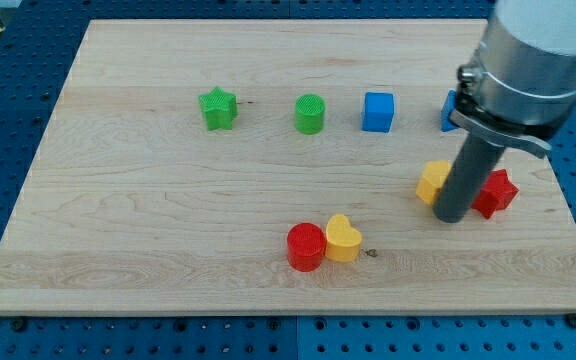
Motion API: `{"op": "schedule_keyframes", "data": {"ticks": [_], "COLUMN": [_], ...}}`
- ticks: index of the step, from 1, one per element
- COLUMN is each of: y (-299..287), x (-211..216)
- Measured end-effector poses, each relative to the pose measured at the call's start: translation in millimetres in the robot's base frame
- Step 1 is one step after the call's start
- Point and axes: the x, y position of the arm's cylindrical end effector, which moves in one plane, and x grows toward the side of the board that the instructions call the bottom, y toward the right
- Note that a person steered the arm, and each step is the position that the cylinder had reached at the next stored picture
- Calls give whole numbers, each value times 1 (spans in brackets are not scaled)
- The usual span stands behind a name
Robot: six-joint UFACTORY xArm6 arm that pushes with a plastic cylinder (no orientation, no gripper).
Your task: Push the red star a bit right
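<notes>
The red star [496, 193] lies on the wooden board [168, 220] at the view's right, partly hidden behind my rod. My tip [452, 217] rests on the board just left of the red star and touches or nearly touches it. A yellow block [431, 181], shape unclear, sits right against the rod's left side.
A green star [218, 108], a green cylinder [310, 114] and a blue cube [377, 111] line up along the top. Another blue block [449, 108] is half hidden behind the arm. A red cylinder [306, 247] and a yellow heart [344, 238] touch at the bottom centre.
</notes>
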Motion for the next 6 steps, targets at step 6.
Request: {"op": "schedule_keyframes", "data": {"ticks": [6], "y": [40], "x": [-18]}}
